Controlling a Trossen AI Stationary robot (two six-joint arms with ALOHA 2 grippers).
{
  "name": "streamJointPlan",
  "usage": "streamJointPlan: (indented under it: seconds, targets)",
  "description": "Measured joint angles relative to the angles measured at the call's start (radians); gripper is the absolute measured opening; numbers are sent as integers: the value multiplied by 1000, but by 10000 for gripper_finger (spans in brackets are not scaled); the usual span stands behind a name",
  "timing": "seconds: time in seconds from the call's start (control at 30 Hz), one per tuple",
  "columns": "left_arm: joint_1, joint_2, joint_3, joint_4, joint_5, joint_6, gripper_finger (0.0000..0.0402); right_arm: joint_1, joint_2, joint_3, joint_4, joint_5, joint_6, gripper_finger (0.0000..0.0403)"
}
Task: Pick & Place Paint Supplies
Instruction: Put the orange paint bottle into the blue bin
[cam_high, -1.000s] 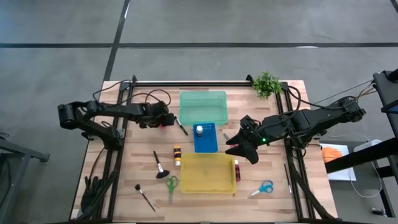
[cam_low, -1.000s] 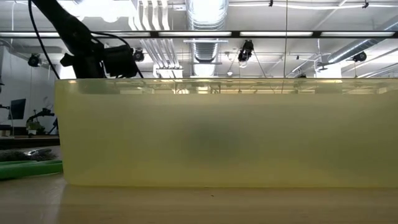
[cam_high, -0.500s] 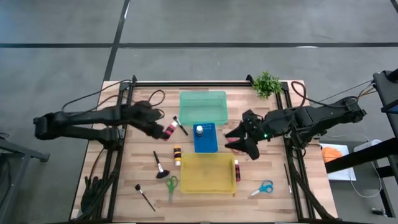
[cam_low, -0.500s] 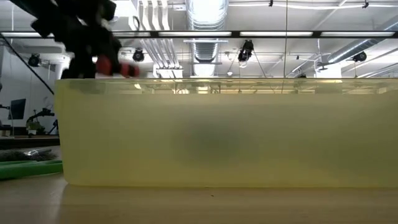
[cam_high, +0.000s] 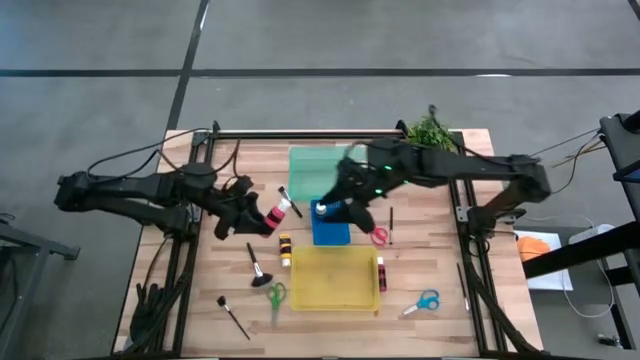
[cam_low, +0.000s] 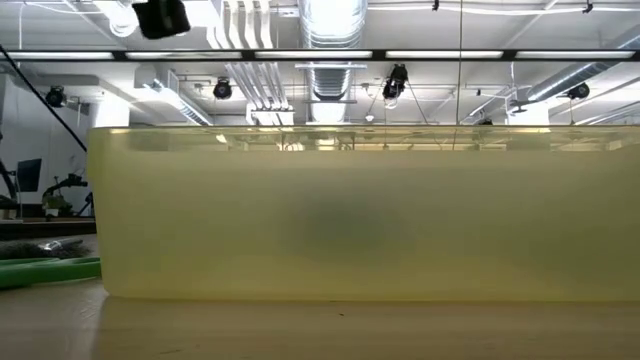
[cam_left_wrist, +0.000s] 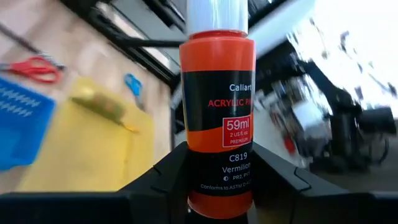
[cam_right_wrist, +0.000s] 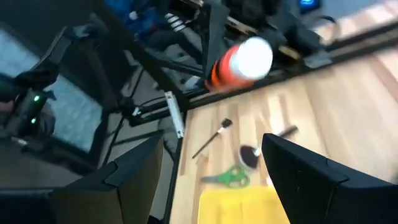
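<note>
Wooden table is cluttered with brushes and scissors. Left tool is pinching a red paint bottle beside the green tray. Right tool hangs spread wide over the blue tray, gripping nothing.

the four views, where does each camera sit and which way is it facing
High view: above the table, straight down; both dark arms show, the left hand holding a white-capped red paint bottle.
Low view: at table-top height, level, filled by the yellow plastic tray.
Left wrist view: behind its own fingers, clamping the bottle.
Right wrist view: past the open right hand toward the table.
Shared: the bottle shows in both wrist views.
</note>
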Motion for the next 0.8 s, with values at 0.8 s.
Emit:
streamJointPlan:
  seconds: [0.8]
  targets:
    - [-57, 213, 221, -103, 78, 198, 145, 29, 329, 558, -389, -128, -196, 271]
